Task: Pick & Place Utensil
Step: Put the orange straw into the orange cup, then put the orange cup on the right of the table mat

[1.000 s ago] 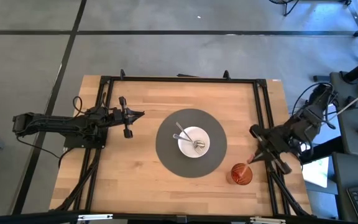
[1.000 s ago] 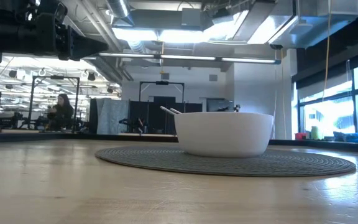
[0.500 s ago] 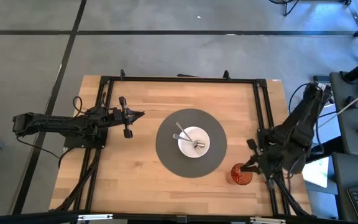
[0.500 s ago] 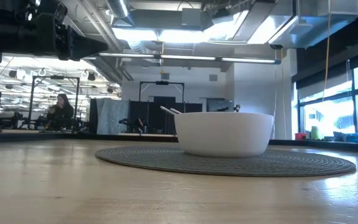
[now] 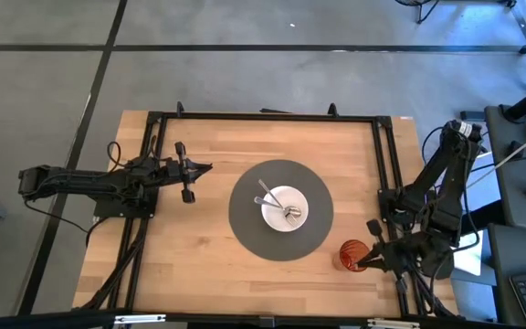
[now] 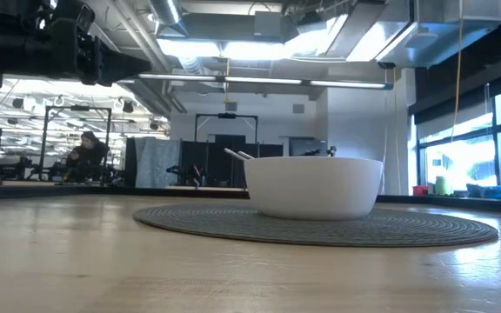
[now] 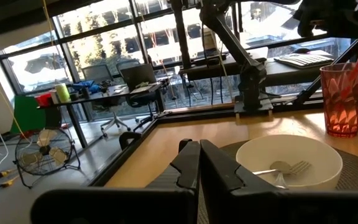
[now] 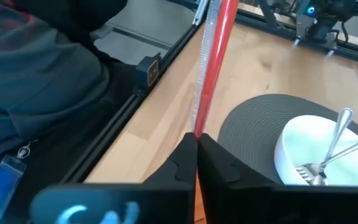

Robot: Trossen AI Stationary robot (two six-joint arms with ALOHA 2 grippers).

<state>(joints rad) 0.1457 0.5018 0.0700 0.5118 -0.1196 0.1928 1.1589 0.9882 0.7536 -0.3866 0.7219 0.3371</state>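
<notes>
Right gripper point(image 5: 365, 260): fingers point(image 8: 213, 163) pressed together, tips against a red straw point(image 8: 211, 65) that stands up from between them in the wrist view; whether they pinch it or only touch it cannot be told. From above, this gripper sits at the red cup point(image 5: 353, 256), near the surface's point(image 5: 199, 265) front right corner, the arm folded back over the right edge. The straw leans in that cup point(image 7: 343, 99), seen also from the left wrist. Left gripper point(image 5: 206, 167): fingers point(image 7: 219, 171) together, holding nothing, hovering above the left half of the surface and pointing toward the middle; its arm reaches in over the left edge. From table height it point(image 6: 142, 63) shows high up, clear of the wood. At the centre of the surface lies a round dark mat point(image 5: 245, 228), and on it a white bowl point(image 5: 275, 217). Inside the bowl rest a fork point(image 8: 337, 155) and a spoon point(image 8: 337, 132), handles leaning over the rim toward the left arm's side; the cup stands just off the mat, toward the front right corner. A person point(image 6: 83, 155) sits far back in the room.
</notes>
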